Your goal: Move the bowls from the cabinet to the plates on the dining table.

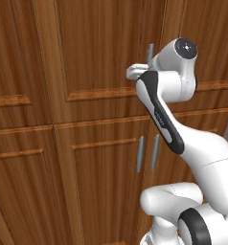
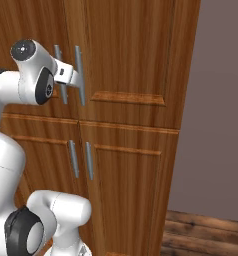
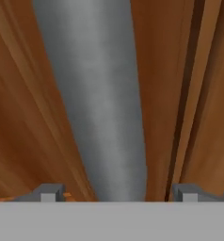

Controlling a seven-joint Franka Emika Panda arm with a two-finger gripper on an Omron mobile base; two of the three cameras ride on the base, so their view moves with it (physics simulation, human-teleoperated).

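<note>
While the cabinet (image 2: 131,65) stands with all its doors shut, the end effector (image 3: 117,194) sits right at one of the upper grey bar handles (image 3: 102,94), its fingers (image 3: 48,193) spread wide either side of the bar and not yet pressed onto it. The handle's long axis runs vertically on the door – in the hand view it fills the gap straight ahead between the fingertips, so the coming move turns on closing across that axis and pulling the door outward. In the right base view the wrist meets the handle pair (image 2: 80,75) beside the door seam. The bowls presumably sit inside – the closed doors hide them.
</note>
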